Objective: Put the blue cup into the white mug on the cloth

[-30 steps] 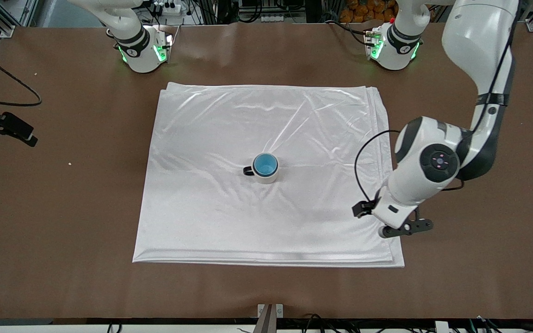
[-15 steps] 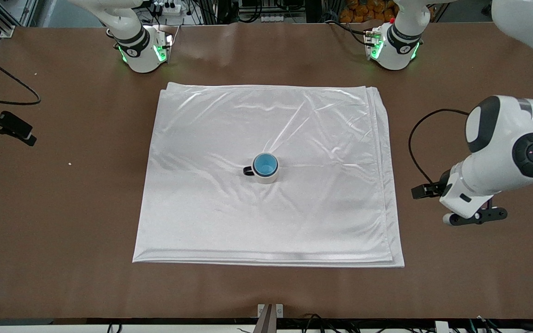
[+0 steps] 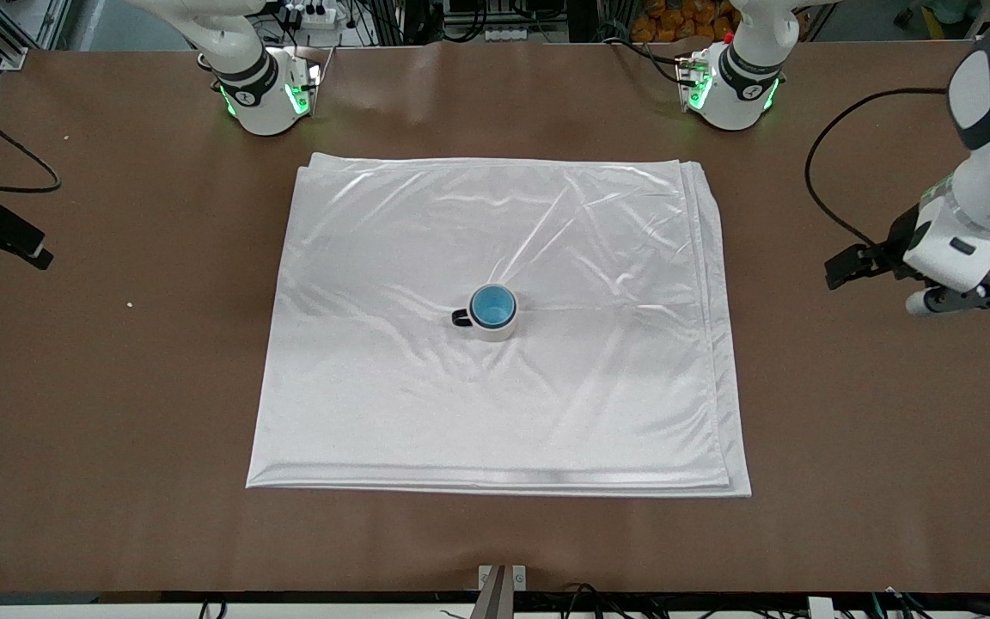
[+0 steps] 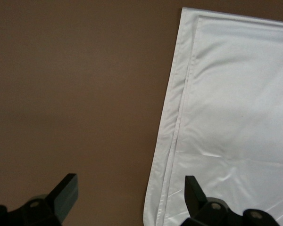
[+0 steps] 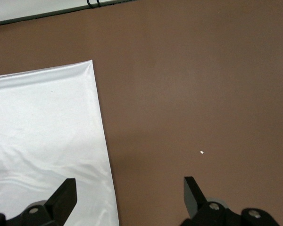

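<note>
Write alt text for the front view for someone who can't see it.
A blue cup sits inside a white mug at the middle of a white cloth on a brown table. The left gripper is over bare table at the left arm's end.

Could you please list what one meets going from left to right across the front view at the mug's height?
Bare table → cloth → white mug holding the blue cup → cloth again → bare table → left gripper.

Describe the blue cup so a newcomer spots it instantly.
Find the big white cloth spread mid-table. Near its middle stands a white mug with a black handle. The blue cup sits nested inside it, the only bright blue thing there.
</note>
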`<state>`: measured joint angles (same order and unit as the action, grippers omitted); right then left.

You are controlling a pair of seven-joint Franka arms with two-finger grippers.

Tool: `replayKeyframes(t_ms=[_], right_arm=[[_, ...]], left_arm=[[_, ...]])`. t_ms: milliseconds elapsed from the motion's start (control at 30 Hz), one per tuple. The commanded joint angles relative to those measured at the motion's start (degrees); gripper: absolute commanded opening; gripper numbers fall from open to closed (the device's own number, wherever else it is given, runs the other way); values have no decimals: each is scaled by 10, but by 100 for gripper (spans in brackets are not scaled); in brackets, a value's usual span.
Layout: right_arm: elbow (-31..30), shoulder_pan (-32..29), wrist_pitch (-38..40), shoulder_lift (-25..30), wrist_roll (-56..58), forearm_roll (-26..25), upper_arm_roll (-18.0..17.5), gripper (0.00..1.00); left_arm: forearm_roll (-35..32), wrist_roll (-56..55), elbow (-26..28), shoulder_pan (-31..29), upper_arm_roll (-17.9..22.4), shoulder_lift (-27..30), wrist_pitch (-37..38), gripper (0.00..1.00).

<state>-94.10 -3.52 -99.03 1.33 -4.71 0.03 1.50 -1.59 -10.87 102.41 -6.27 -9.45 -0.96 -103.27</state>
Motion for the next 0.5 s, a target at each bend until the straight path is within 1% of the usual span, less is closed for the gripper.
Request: replayKeyframes(t_ms=[0,33,100,200,267,467], right_arm=[[0,-3,17,17,24,11,0,100],[-2,-3,17,17,27,11,0,100],[-3,-3,17,17,28,11,1,100],[-4,-3,19,19,28,11,0,100],[-4,-3,22,25,29,11,0,100],[-7,-3,31,38,29,11,0,100]], left_arm=[[17,68,21,74,95,51,7,100],[17,71,20,87,109,54,12,100],[17,71,8,98,118,54,22,100],[18,68,-13,100,117,49,35,100],[30,71,-27,100,118,46,40,100],[34,71,-43,101,118,43,42,100]])
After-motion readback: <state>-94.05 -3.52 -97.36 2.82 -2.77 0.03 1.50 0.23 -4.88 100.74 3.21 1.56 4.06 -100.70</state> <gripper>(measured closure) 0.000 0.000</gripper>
